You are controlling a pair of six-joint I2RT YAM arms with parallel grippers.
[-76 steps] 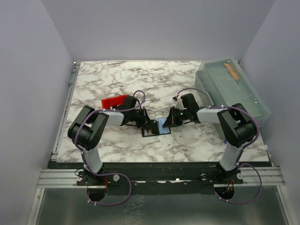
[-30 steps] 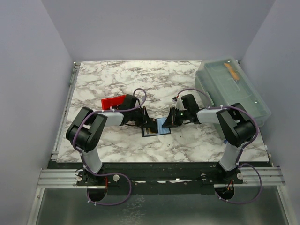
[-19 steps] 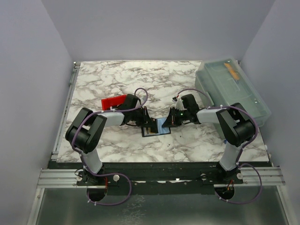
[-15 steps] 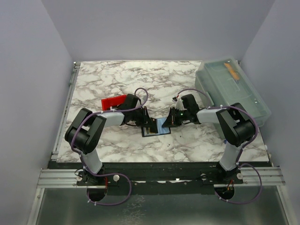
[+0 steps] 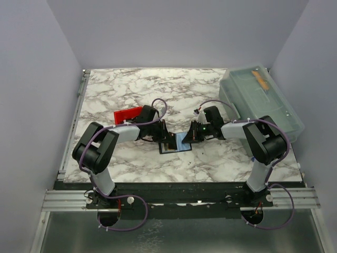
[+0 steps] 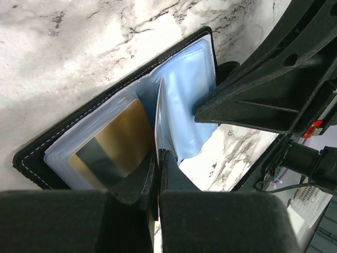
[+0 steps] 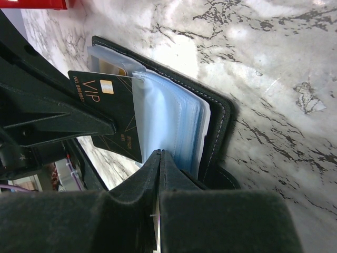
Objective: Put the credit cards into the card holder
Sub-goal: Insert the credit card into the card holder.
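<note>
**Sliding a dark card into the open holder**

Lying open on the marble counter (image 5: 131, 89), midway between the two arms, the card holder (image 7: 224, 118) shows its black stitched cover and a fan of clear plastic pages. The left fingers (image 6: 152, 167) are clenched on a dark card (image 7: 108, 113) printed "VIP" (from the left wrist it shows only edge-on, as a thin pale line rising from the fingertips). Its leading end is under the lip of one page, and the larger part stands outside, over the holder's other half. The right fingers (image 7: 155, 161) are pinched together on the near edge of the pale blue pages (image 7: 174, 121), apparently to steady that stack. A yellowish card (image 6: 113, 147) sits fully seated in a pocket on the far leaf. Whether the blue tint of the pinched pages comes from a light blue card inside them, I cannot tell.

The step in hand, as I read it, is the insertion of this dark card, with at least one card stowed. The next move calls for a push along the card's own length. The card should be kept flat with the pocket so its corners do not catch on the lip, while the right fingers stop the pages from sliding or buckling. The left grip sits close to the page's lip. It will likely have to let go before the card is home and finish with a nudge.
</note>
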